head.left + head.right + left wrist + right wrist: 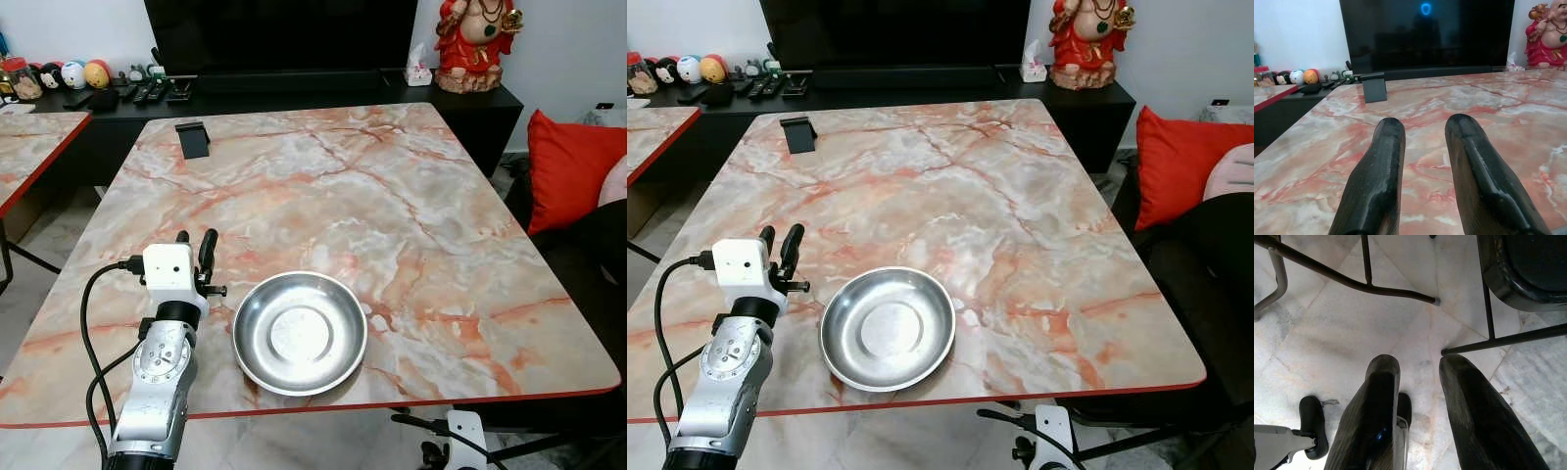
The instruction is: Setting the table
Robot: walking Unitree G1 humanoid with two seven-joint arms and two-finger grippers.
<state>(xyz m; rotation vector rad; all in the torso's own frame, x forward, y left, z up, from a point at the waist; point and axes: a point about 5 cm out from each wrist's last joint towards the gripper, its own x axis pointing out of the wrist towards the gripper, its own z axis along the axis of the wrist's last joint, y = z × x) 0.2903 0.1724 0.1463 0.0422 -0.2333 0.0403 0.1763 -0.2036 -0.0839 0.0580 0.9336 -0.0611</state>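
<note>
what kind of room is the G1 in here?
Probably a home living room: a marble-pattern table carrying a steel bowl, a big dark TV on a low black cabinet, and a red cushion.

The two head cameras are looking forward and down from above the near edge of the counter [392, 196], taking in its whole marble top, the steel bowl [299, 333] close to that edge, and the dark television [279, 34] beyond; the right eye is seeing the same scene slightly shifted. The left wrist camera is sitting low over the counter, looking along the left hand [1422, 166] towards that same television and the small black stand [1374, 90], which the head views share. The right wrist camera is pointing straight down past the right hand [1418, 406] at the tiled floor [1327, 328] and the chair legs [1396, 291].
</note>
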